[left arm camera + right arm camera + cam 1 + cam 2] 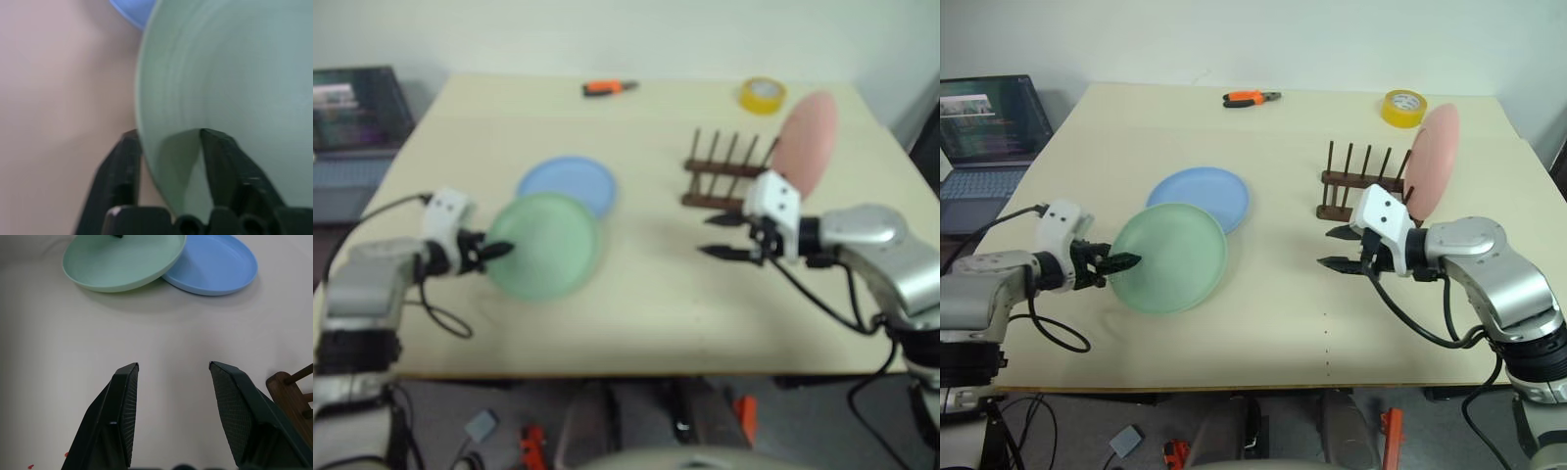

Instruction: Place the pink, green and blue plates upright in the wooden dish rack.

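Green plate (1170, 257) pickup: the left gripper (1126, 261) seems clamped on its near rim; right gripper (1339, 248) hangs spread, empty. Next, carry toward the wooden dish rack (1359, 186).

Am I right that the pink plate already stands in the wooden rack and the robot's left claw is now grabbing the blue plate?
Not quite. The left gripper is at the green plate's rim, as the left wrist view shows. The pink plate stands in the rack.

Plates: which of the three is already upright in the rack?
The round pink plate, standing on edge in the dark wooden dish rack. The green plate is held up by the left gripper and the blue plate still lies on the table, green overlapping blue.
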Robot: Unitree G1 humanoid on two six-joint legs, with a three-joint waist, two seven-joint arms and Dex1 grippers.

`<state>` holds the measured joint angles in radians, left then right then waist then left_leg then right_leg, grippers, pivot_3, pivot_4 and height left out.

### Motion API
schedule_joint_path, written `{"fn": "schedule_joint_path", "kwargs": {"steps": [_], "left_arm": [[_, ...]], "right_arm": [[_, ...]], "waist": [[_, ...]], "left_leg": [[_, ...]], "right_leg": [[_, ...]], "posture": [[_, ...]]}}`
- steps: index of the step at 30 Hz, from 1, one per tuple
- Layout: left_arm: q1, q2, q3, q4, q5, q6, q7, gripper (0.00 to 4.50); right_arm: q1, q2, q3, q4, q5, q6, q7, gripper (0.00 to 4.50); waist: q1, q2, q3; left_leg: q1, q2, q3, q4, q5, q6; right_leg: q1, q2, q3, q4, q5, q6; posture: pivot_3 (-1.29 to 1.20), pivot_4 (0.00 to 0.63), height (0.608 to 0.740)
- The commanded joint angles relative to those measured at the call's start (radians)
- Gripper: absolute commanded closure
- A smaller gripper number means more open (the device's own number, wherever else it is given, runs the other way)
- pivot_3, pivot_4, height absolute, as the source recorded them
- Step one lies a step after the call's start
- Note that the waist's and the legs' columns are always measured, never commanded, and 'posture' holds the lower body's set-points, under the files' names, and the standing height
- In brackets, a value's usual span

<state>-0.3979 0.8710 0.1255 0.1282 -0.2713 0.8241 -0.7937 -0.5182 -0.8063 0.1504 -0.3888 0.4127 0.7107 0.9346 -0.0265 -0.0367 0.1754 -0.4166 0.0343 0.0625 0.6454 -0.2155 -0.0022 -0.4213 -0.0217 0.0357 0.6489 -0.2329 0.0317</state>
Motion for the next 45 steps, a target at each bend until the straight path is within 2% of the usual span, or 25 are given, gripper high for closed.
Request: {"fn": "schedule_joint_path", "kwargs": {"steps": [1,3,15,19,21,25,30,32,39,45], "left_arm": [[-0.013,0.022,0.025,-0.023,-0.005,0.003,0.004,3.85],[-0.014,0.025,0.026,-0.028,-0.009,0.003,0.001,4.46],[-0.022,0.054,0.082,-0.142,-0.097,0.032,-0.044,4.48],[-0.111,0.064,0.093,-0.195,-0.124,0.055,-0.023,4.48],[-0.199,0.041,0.071,-0.199,-0.114,0.06,0.02,4.48],[-0.405,-0.081,0.01,-0.141,-0.082,0.088,0.146,4.48],[-0.589,-0.237,-0.037,-0.03,-0.044,0.132,0.274,4.48],[-0.614,-0.276,-0.046,-0.014,-0.038,0.147,0.302,4.48],[-0.628,-0.326,-0.042,-0.027,-0.044,0.203,0.344,4.48],[-0.652,-0.329,-0.011,-0.021,-0.057,0.243,0.369,4.48]], "right_arm": [[-0.017,-0.009,-0.024,-0.027,-0.002,-0.001,-0.001,2.0],[-0.018,-0.008,-0.023,-0.026,-0.003,-0.002,-0.001,2.0],[-0.034,0.011,-0.032,-0.044,0.027,-0.014,0.012,2.0],[-0.077,0.058,-0.013,-0.03,0.005,-0.072,0.005,2.0],[-0.119,0.105,0.021,-0.009,-0.03,-0.113,-0.011,2.0],[-0.207,0.221,0.142,0.077,-0.173,-0.244,-0.056,2.0],[-0.296,0.337,0.267,0.218,-0.372,-0.411,-0.13,2.0],[-0.317,0.361,0.308,0.278,-0.464,-0.483,-0.167,2.0],[-0.319,0.389,0.357,0.402,-0.625,-0.608,-0.201,2.0],[-0.288,0.419,0.37,0.426,-0.674,-0.622,-0.192,2.0]], "waist": [[0.0,0.0,0.0],[0.0,0.0,0.0],[-0.001,-0.001,-0.001],[-0.002,-0.001,0.0],[-0.002,-0.002,0.0],[0.001,-0.003,0.0],[-0.001,-0.003,-0.001],[-0.004,-0.003,-0.001],[-0.007,-0.003,-0.001],[-0.007,-0.003,0.0]], "left_leg": [[0.0,0.0,0.0,0.0,0.0,0.0],[0.0,0.0,0.0,0.0,0.0,0.0],[0.0,0.0,0.0,0.0,0.0,0.0],[0.0,0.0,0.0,0.0,0.0,0.0],[0.0,0.0,-0.001,0.001,0.0,0.0],[0.0,-0.003,-0.002,0.002,0.0,0.0],[-0.001,-0.004,0.0,0.002,0.0,0.0],[-0.002,-0.004,0.0,0.001,0.0,0.0],[-0.002,-0.003,0.0,0.0,0.0,-0.001],[0.0,-0.004,0.0,0.001,0.0,-0.001]], "right_leg": [[0.0,0.0,0.0,0.0,0.0,0.0],[0.0,0.0,0.0,0.0,0.0,0.0],[0.0,0.0,0.0,0.0,0.0,0.0],[0.0,0.0,0.0,0.001,0.0,0.001],[0.0,0.001,-0.001,0.001,0.0,0.001],[0.001,0.002,-0.001,0.001,0.0,0.004],[0.0,0.001,0.001,0.0,0.002,0.002],[-0.001,0.002,0.001,0.0,0.003,0.001],[-0.003,0.002,0.001,0.003,0.002,0.0],[-0.003,0.001,0.002,0.008,0.002,0.0]], "posture": [[0.0,0.15,0.74],[0.0,0.15,0.74],[0.0,0.15,0.74],[0.0,0.15,0.74],[0.0,0.15,0.74],[0.0,0.15,0.74],[0.0,0.15,0.74],[0.0,0.15,0.74],[0.0,0.15,0.74],[0.0,0.15,0.74]]}}
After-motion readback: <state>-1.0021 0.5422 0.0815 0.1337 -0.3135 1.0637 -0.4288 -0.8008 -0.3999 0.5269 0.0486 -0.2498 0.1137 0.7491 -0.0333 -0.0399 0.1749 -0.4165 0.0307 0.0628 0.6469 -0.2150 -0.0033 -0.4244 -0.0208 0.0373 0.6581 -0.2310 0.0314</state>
